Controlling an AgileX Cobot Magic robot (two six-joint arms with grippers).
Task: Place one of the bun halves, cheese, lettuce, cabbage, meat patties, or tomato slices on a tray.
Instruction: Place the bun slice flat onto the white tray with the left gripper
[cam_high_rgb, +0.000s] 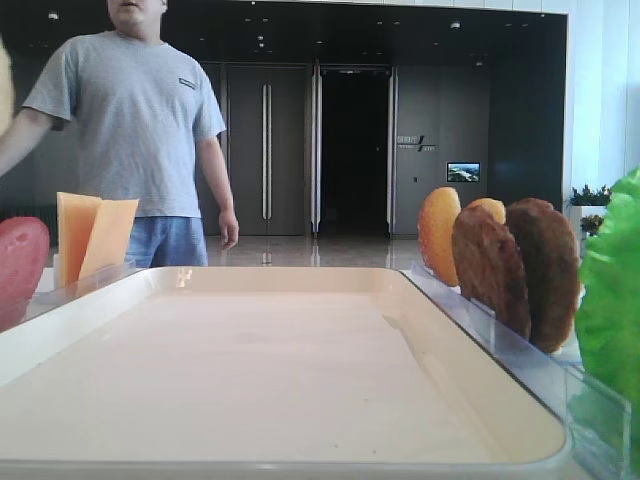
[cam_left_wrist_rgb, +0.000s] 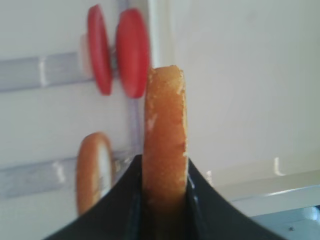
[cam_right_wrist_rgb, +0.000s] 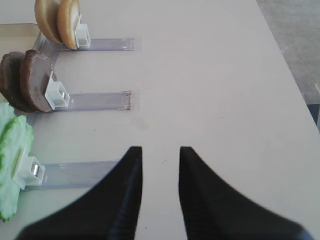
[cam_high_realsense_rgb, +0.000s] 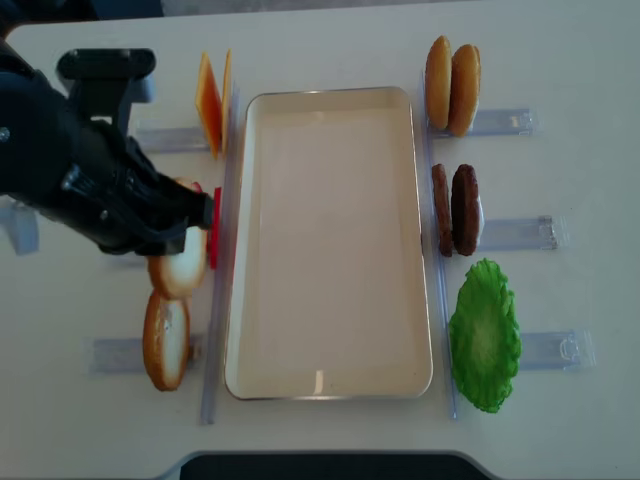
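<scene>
L gripper (cam_left_wrist_rgb: 165, 192): jaws clenched on a bun half (cam_left_wrist_rgb: 166, 145), held edge-on, golden crust twd camera, pale face on the R edge. In overhead view we see that bun half (cam_high_realsense_rgb: 178, 268) off the L side of the tray (cam_high_realsense_rgb: 330, 385), not over it, just above a second bun half (cam_high_realsense_rgb: 166, 340) standing in its clear holder (cam_high_realsense_rgb: 112, 352). Tomato slices (cam_left_wrist_rgb: 120, 50) sit beyond the held bun in L wrist view, two red discs on edge; mostly hidden by the L arm from above.

R gripper (cam_right_wrist_rgb: 160, 165): jaws apart, nothing btwn them, over bare table (cam_right_wrist_rgb: 210, 80). To its L in wrist view: lettuce (cam_right_wrist_rgb: 12, 150), meat patties (cam_right_wrist_rgb: 27, 82), two more bun halves (cam_right_wrist_rgb: 57, 20), each in a holder along the tray's R side.

Cheese (cam_high_realsense_rgb: 212, 100): two orange slices upright, near tray's far L corner.

Tray holds nothing. Low front view: person in grey T-shirt (cam_high_rgb: 135, 110) stands behind the table.
</scene>
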